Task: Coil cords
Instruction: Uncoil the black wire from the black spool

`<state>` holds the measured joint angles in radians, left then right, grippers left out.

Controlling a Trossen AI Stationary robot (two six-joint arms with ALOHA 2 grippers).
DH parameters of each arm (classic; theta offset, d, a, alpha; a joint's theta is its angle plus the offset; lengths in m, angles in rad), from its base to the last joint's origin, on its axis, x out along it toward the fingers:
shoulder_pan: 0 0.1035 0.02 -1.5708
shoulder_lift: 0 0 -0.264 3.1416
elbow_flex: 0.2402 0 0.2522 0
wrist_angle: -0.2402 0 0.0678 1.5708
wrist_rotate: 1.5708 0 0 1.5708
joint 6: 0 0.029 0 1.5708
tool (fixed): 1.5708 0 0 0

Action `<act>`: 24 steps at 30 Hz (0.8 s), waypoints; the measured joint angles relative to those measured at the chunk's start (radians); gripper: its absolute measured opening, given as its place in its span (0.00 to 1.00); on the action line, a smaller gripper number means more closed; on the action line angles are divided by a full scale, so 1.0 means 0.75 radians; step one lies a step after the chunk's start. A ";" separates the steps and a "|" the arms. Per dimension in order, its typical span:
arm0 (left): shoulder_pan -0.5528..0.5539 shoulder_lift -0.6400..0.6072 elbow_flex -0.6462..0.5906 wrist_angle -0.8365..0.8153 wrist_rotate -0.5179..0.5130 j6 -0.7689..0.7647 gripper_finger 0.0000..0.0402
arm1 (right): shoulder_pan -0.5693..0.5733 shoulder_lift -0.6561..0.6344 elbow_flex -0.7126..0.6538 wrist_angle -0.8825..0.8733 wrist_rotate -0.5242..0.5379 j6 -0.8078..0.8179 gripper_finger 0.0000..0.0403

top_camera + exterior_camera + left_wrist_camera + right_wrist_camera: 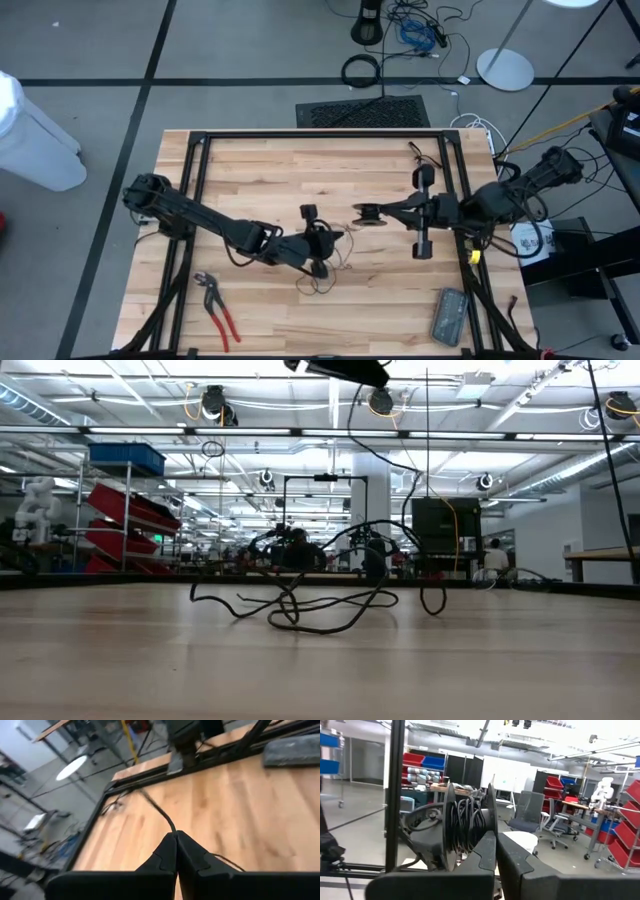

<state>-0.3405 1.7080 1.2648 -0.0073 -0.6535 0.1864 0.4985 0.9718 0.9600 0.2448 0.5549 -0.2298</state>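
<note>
Wooden tabletop (380,290) fills the lower middle of the overhead picture, and both arms reach in toward its middle. From the left side, the left gripper (318,252) sits well above a loose tangle of thin black cord (322,280), which trails toward the near edge. Opposite it, the right gripper (372,214) points inward from the right side, with a small dark reel at its tip. Red-handled pliers (218,308) lie near the front-left corner, and a grey flat device (449,316) rests near the front-right.

Down at table height now: the cord (300,605) sprawls in open loops across the wood, some arcs lifting clear of the surface, with a dark gripper tip above it.

Over to the left wrist: the left gripper (176,840) has its fingers pressed together, pinching the cord (162,812), which runs away from the tips across the planks toward the black frame rail (215,755).

Right wrist last: the right gripper (495,842) is also pressed together, and just beside its tips stands a spool (462,825) wound with black cord, upright on edge against the room beyond.
</note>
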 joint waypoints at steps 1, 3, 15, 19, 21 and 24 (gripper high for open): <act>0.000 -0.010 0.000 -0.025 -0.020 -0.004 0.00 | 0.008 -0.008 0.000 -0.008 0.001 0.000 0.00; 0.000 -0.037 0.000 -0.072 -0.041 -0.032 0.00 | 0.022 -0.025 0.000 -0.023 0.003 0.000 0.00; -0.069 -0.269 0.000 -0.228 0.099 -0.208 0.12 | 0.088 -0.102 0.000 -0.143 0.140 0.007 0.00; -0.138 -0.296 0.000 -0.225 0.102 -0.207 0.24 | 0.097 -0.100 0.000 -0.146 0.139 0.008 0.00; -0.165 -0.305 0.000 -0.224 0.102 -0.207 0.29 | 0.097 -0.099 0.000 -0.145 0.138 0.011 0.00; -0.182 -0.312 0.000 -0.207 0.097 -0.204 0.33 | 0.097 -0.099 0.000 -0.149 0.137 0.021 0.00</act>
<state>-0.4769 1.4738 1.2648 -0.1624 -0.5804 0.0335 0.5713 0.8974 0.9600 0.1330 0.6580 -0.2144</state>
